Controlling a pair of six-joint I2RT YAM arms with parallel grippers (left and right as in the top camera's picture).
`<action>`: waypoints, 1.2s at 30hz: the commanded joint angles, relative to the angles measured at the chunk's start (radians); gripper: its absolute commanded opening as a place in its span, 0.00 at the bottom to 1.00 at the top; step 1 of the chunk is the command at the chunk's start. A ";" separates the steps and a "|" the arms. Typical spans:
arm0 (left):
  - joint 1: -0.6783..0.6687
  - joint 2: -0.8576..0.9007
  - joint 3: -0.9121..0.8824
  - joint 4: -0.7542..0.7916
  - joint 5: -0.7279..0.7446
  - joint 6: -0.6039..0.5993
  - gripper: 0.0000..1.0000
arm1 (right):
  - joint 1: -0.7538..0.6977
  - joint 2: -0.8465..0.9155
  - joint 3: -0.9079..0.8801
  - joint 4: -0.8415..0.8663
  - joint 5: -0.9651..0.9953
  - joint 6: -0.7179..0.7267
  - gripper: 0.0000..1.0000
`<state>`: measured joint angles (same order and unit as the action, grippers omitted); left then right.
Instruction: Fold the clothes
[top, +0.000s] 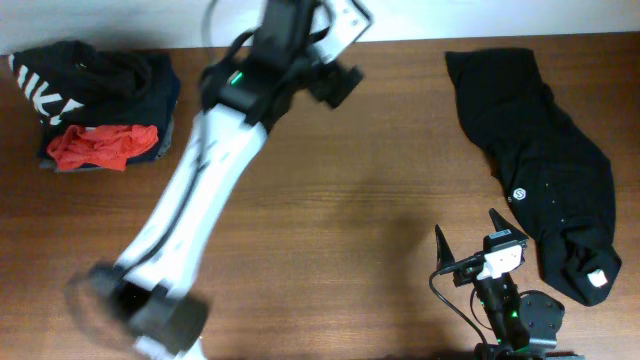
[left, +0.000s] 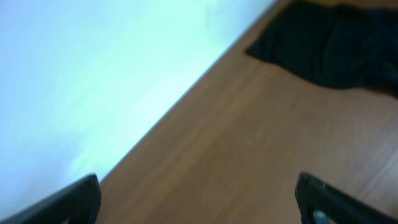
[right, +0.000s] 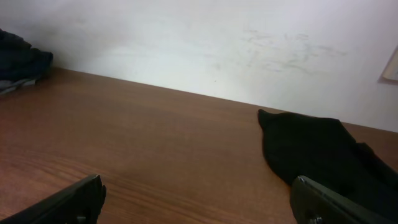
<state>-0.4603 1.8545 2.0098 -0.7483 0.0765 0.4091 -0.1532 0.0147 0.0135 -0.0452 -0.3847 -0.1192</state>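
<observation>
A black shirt (top: 540, 160) with a small round white logo and a white tag lies crumpled along the table's right side. It also shows in the left wrist view (left: 336, 43) and the right wrist view (right: 317, 149). A second dark shirt with white lettering (top: 90, 75) sits in a pile at the back left. My left gripper (top: 338, 82) hovers near the back centre, blurred; its fingers (left: 199, 205) are wide open and empty. My right gripper (top: 468, 238) is open and empty at the front right, left of the black shirt; its fingers (right: 199, 205) are over bare wood.
A red cloth (top: 100, 145) lies on the front of the back-left pile, whose dark edge shows in the right wrist view (right: 18, 62). My left arm (top: 200, 190) stretches diagonally across the wooden table (top: 350, 200). A white wall (right: 199, 43) runs behind the far edge.
</observation>
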 joint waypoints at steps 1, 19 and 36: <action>0.040 -0.192 -0.337 0.143 -0.018 0.018 0.99 | 0.010 -0.011 -0.008 -0.003 -0.008 0.003 0.99; 0.249 -1.055 -1.664 0.856 0.028 -0.259 0.99 | 0.010 -0.011 -0.008 -0.003 -0.008 0.003 0.99; 0.509 -1.654 -1.951 0.719 0.140 -0.258 0.99 | 0.010 -0.011 -0.008 -0.003 -0.008 0.003 0.99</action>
<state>0.0227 0.2401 0.0826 -0.0174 0.2035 0.1627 -0.1524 0.0120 0.0135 -0.0452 -0.3870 -0.1188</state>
